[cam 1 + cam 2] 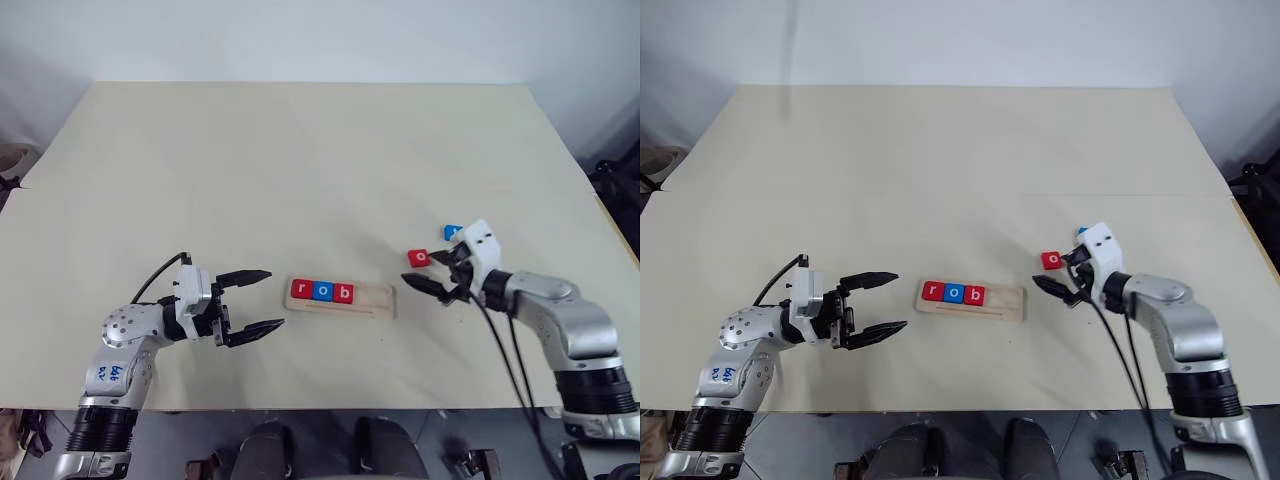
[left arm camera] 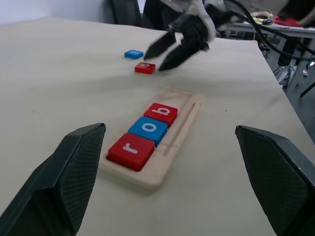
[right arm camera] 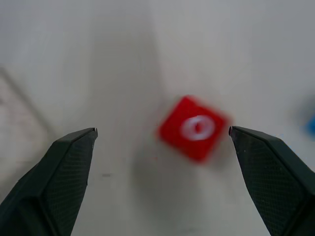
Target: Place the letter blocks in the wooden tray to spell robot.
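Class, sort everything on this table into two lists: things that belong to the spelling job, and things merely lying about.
Belongs to the job:
wooden tray
r block
blue o block
b block
red o block
loose blue block

Lying about:
nothing else on the table

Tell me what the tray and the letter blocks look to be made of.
Wooden tray: pale unfinished-looking wood, matte, with a routed groove. Letter blocks: probably plastic or painted wood; smooth, evenly red or blue, rounded corners, white printed letters.
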Robot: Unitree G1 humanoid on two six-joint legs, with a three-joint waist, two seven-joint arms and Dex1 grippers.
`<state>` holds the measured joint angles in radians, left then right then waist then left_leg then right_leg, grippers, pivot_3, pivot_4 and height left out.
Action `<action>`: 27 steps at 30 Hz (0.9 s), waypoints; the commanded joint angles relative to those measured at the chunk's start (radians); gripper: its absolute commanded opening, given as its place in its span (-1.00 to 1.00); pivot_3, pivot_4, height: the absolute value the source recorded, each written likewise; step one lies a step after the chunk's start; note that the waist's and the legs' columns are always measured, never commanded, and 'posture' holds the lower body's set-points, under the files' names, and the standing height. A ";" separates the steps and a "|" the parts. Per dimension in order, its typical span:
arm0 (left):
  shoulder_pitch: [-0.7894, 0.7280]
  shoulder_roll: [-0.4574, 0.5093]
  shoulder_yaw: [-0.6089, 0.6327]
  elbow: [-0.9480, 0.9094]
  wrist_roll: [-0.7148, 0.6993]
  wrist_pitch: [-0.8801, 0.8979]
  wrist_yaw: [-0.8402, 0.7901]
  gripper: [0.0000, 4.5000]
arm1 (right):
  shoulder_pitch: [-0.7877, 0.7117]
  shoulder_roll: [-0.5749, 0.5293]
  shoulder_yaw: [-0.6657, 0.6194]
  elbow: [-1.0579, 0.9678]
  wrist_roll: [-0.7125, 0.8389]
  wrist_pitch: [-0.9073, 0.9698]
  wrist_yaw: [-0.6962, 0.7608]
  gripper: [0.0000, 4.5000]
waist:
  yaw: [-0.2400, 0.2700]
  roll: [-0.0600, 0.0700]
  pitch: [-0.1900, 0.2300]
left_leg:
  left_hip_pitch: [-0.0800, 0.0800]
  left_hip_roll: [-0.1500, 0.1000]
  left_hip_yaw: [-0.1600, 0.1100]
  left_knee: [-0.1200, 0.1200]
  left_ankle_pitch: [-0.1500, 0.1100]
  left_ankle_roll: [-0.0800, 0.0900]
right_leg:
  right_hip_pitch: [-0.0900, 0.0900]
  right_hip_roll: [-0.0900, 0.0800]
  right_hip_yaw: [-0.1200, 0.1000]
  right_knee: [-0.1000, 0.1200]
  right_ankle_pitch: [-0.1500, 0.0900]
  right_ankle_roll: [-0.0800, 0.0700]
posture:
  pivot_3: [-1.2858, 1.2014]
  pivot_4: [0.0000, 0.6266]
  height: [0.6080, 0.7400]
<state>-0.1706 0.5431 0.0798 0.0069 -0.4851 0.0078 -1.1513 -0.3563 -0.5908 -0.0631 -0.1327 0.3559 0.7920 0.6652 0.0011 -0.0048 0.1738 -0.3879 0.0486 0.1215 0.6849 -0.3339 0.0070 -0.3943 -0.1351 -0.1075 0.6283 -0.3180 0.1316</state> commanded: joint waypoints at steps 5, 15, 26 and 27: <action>-0.041 0.007 0.006 -0.006 -0.008 -0.017 -0.019 1.00 | 0.019 0.175 -0.091 -0.170 -0.056 0.090 -0.344 1.00 | -0.004 0.000 0.000 | 0.000 0.000 0.000 -0.001 0.000 0.000 | 0.000 0.001 0.000 0.000 0.000 0.000 | 0.03 -0.52 1.00; -0.060 0.021 0.012 0.003 -0.009 -0.006 -0.036 1.00 | 0.051 0.301 -0.079 -0.246 -0.052 0.179 -0.481 1.00 | -0.005 0.000 0.000 | 0.000 0.000 0.000 -0.001 0.000 0.000 | -0.001 0.001 0.000 0.000 0.000 0.000 | 0.03 -0.52 1.00; -0.069 0.011 0.004 0.007 -0.007 -0.005 -0.035 1.00 | 0.085 0.306 -0.081 -0.262 -0.062 0.153 -0.496 -0.28 | -0.007 0.000 0.000 | 0.000 0.000 0.000 -0.002 0.000 0.000 | -0.001 0.001 0.000 0.000 0.000 0.000 | 0.03 -0.52 1.00; -0.071 0.009 0.001 0.010 -0.007 -0.004 -0.036 1.00 | 0.090 0.309 -0.088 -0.267 -0.062 0.153 -0.502 -0.28 | -0.006 0.000 0.000 | 0.000 0.000 0.000 -0.002 0.000 0.000 | -0.001 0.001 0.000 0.000 0.000 0.000 | 0.03 -0.52 1.00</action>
<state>-0.2306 0.5543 0.0789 0.0179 -0.4851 0.0093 -1.1828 -0.2821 -0.2777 -0.1285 -0.3570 0.2935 0.9570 0.1687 -0.0053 -0.0047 0.1738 -0.3882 0.0490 0.1215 0.6833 -0.3338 0.0070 -0.3955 -0.1338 -0.1072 0.6282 -0.3180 0.1315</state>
